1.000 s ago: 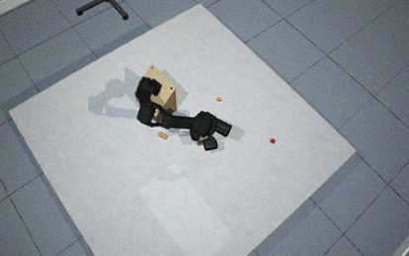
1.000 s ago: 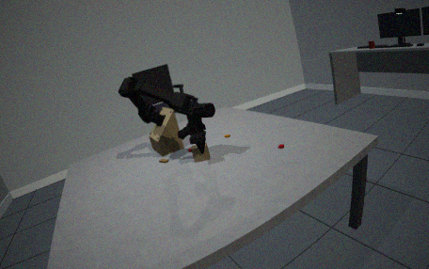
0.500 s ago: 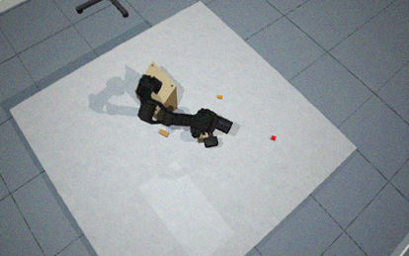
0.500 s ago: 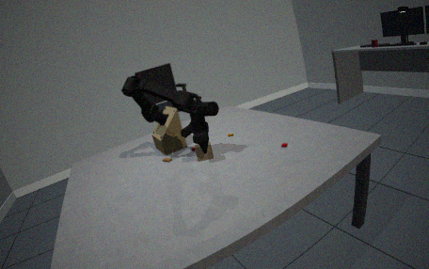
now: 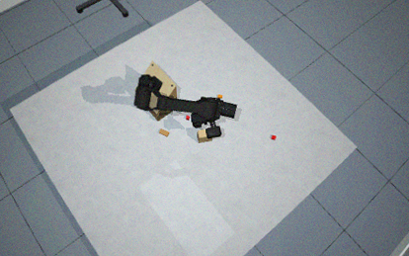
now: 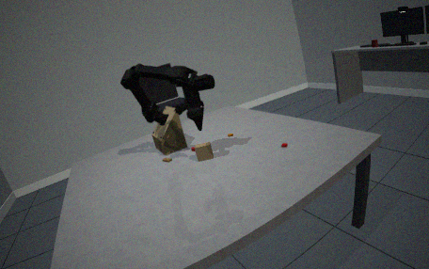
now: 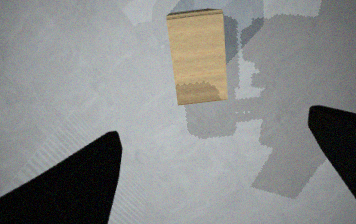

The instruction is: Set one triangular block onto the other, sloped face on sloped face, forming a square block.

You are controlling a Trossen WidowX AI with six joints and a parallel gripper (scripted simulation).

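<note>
The two triangular wooden blocks show as one tan square block (image 5: 202, 136) (image 6: 204, 151) (image 7: 200, 55) on the table. In the wrist view its upper face looks flat and its sides look straight, with a thin dark line near the far end. The sloped joint cannot be made out, so I cannot tell how exactly the ends match. My gripper (image 6: 200, 128) (image 7: 215, 128) is wide open and empty. It hangs above the table, clear of the block, which lies beyond the fingertips in the wrist view. In the top view a black part of the hand hides one end of the block.
A wooden stand (image 5: 168, 83) (image 6: 172, 139) is by the arm's base. A small orange piece (image 5: 163, 132) (image 6: 166, 160) and a red cube (image 5: 187, 117) (image 6: 193, 149) lie near it. Another orange piece (image 5: 219, 96) (image 6: 230, 135) and red cube (image 5: 273, 138) (image 6: 284, 145) lie farther out.
</note>
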